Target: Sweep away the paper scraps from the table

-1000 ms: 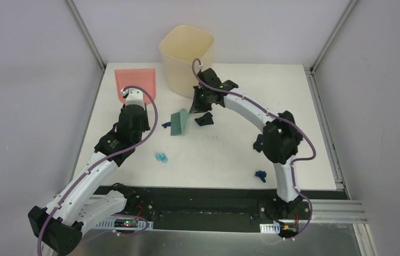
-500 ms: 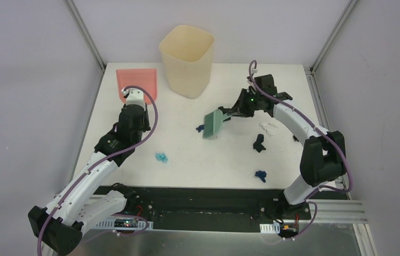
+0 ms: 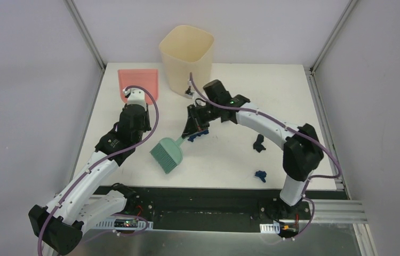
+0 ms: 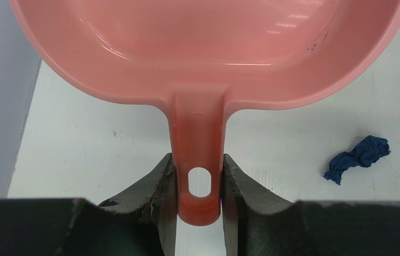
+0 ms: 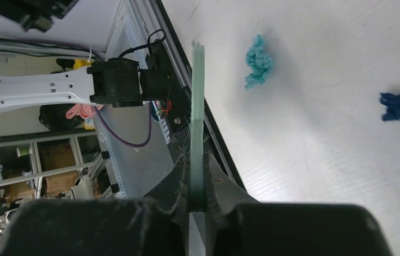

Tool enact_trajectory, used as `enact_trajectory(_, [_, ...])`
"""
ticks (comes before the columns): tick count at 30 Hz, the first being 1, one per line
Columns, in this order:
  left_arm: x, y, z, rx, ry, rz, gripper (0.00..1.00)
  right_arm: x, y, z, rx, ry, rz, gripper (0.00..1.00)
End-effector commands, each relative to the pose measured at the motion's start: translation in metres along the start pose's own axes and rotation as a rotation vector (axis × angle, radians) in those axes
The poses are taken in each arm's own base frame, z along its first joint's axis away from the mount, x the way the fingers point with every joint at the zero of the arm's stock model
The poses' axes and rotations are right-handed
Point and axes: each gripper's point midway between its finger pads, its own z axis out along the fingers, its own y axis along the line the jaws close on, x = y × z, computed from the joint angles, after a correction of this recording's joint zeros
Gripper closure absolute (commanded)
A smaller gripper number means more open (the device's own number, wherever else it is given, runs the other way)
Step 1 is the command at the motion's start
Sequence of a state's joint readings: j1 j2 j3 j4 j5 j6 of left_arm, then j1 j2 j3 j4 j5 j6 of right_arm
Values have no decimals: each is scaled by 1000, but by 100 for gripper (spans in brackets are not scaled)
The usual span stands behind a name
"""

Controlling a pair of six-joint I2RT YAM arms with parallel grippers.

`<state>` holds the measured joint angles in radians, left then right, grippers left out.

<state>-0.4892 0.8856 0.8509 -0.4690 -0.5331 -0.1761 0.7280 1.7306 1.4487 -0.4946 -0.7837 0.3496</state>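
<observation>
Pinching the handle of the pink dustpan (image 4: 203, 48) in the left gripper (image 4: 197, 178), both fingers (image 4: 160, 176) pressing against the handle's sides, and holding the pan at the far left corner of the white table (image 3: 230, 160), near the cream bin (image 3: 187, 53). Clamping the thin handle of the green brush (image 3: 167, 154) in the right gripper (image 5: 198, 178), jaws pressing flat against the plastic, and angling the bristle head down toward the near middle of the tabletop, well apart from the dustpan. Leaving the paper scraps (image 3: 260, 142) lying scattered on the white surface: a teal wad (image 5: 258, 60) sitting just beside the brush in the right wrist view, a dark blue wad (image 3: 193, 137) resting close under the right gripper, a black wad (image 3: 259, 144) lying toward the right side, and another dark blue wad (image 3: 261, 174) sitting near the black front edge. Showing, in the left wrist view, a dark blue scrap (image 4: 358, 158) lying on the table to the right of the dustpan's handle, apart from the pan and touching nothing.
</observation>
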Motion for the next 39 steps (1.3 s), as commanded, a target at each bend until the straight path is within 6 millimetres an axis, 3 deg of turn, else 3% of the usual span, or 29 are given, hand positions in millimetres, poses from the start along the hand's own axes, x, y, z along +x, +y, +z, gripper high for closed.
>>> enact_trajectory(1, [-12,-4,1,21,-45,-18,100,-2,13,34,-55,68,-9,100])
enact_trajectory(4, [-11,-3,1,19,-44,-15,100,-6,8,53,-49,79,54,100])
enact_trajectory(7, [-10,-7,1,37,-40,-18,100,-5,-13,65,19,72,115,100])
enact_trajectory(13, [-8,-14,3,71,-22,-10,100,-1,-61,49,269,16,110,100])
enact_trajectory(21, [-5,-32,4,169,6,31,100,13,-131,-13,457,-75,202,100])
enact_trajectory(27, [10,-53,12,252,102,85,100,7,-167,-92,592,-209,292,100])
enact_trajectory(32, [32,-82,16,384,236,165,100,4,-166,-129,553,-259,278,100])
enact_trajectory(34, [45,-92,16,420,299,232,100,-7,-155,-148,468,-345,285,100])
enact_trajectory(39, [93,-115,7,484,486,481,100,-41,-117,-221,331,-534,214,100])
